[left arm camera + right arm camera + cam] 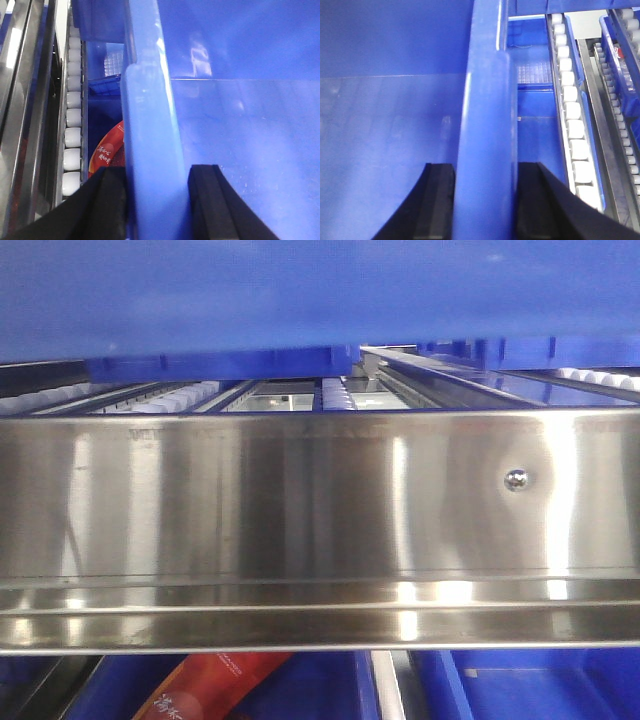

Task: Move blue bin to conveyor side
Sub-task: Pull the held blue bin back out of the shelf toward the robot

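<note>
The blue bin (300,300) fills the top of the front view, its glossy wall and base hanging above a steel rail. In the left wrist view my left gripper (157,200) is shut on the bin's thick left rim (150,130), one black finger (111,202) outside and the other inside the bin (240,125). My right gripper (485,200) is likewise shut on the right rim (485,115), its fingers (437,202) pressing both sides, with the bin's inside (390,125) to the left. The conveyor is out of view.
A shiny stainless-steel rail (300,510) with one screw (516,480) spans the front view. White roller tracks (72,125) (570,115) run beside the bin. Below lie other blue crates (530,685) (535,100) and a red packet (210,685) (105,150).
</note>
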Tool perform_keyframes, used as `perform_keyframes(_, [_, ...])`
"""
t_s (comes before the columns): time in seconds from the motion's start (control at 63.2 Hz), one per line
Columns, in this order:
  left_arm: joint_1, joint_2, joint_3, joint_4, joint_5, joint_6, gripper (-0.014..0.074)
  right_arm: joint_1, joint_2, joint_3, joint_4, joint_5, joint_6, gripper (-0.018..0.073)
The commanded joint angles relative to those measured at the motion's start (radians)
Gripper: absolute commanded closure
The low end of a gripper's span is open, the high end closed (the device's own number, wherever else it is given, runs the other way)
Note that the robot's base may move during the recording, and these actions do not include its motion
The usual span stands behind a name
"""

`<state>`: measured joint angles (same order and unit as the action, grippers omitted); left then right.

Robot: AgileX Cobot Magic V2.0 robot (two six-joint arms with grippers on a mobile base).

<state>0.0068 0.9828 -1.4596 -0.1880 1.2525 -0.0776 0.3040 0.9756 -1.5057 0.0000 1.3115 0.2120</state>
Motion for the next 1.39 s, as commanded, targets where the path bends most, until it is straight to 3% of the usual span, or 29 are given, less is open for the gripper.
perform_keyframes(0.0, [-0.001,-0.021,-0.013,0.016,-0.092,0.016,0.0607,-0.001,-0.021,-0.015,-0.040,-0.090,-0.012,0.0640])
perform_keyframes(1.377, [-0.001,-0.021,-0.013,0.016,-0.092,0.016,0.0607,-0.001,-0.021,-0.015,-0.040,-0.090,-0.012,0.0640])
